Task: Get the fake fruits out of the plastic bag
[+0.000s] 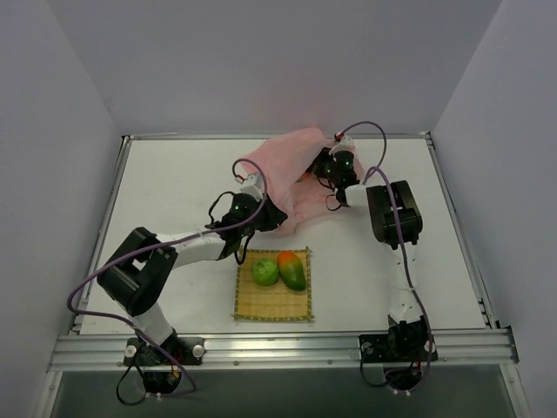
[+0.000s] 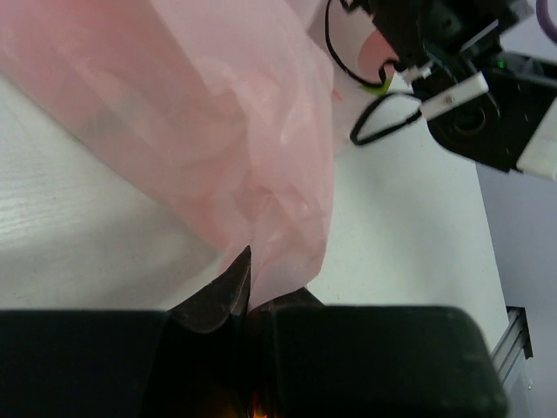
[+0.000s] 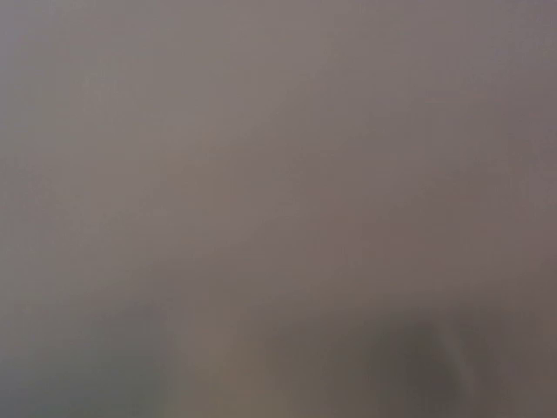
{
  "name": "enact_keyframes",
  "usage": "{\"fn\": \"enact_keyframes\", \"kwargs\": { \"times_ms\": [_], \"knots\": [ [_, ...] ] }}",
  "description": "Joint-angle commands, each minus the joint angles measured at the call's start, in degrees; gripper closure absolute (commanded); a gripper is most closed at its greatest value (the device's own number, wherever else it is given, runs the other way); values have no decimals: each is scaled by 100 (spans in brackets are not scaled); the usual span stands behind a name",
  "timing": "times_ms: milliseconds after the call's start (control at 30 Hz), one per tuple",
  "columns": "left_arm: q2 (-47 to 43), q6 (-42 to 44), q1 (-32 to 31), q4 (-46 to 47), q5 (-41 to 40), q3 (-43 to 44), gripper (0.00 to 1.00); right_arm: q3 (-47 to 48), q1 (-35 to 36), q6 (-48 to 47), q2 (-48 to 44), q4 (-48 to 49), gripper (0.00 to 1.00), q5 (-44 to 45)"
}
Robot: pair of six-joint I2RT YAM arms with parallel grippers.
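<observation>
The pink plastic bag [image 1: 285, 170] lies crumpled at the back middle of the table. My left gripper [image 1: 258, 193] is shut on its near edge; in the left wrist view the film [image 2: 218, 131] rises from between the pinched fingertips of the gripper [image 2: 261, 280]. My right gripper [image 1: 320, 167] reaches into the bag from the right, its fingers hidden by the plastic. The right wrist view is a grey-brown blur. A yellow-green sliver [image 2: 380, 84] shows under the right gripper. Two fake fruits, a round green one [image 1: 265, 271] and a green-and-red mango [image 1: 293, 270], rest outside the bag.
Both freed fruits sit on a square yellow bamboo mat [image 1: 271, 306] near the front middle, between the two arm bases. White walls close in the table on three sides. A metal rail [image 1: 278, 348] runs along the near edge.
</observation>
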Motion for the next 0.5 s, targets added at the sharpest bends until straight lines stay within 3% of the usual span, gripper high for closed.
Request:
{"fn": "enact_keyframes", "kwargs": {
  "times_ms": [0, 133, 467],
  "knots": [
    [-25, 96, 30, 123, -130, 597, 98, -713, 193, 190, -1161, 229, 64, -192],
    [45, -9, 109, 299, -182, 861, 98, -2266, 553, 287, -2042, 220, 67, 0],
    [204, 17, 671, -52, -191, 1257, 98, -4002, 1221, 348, -4011, 229, 66, 370]
  ]
}}
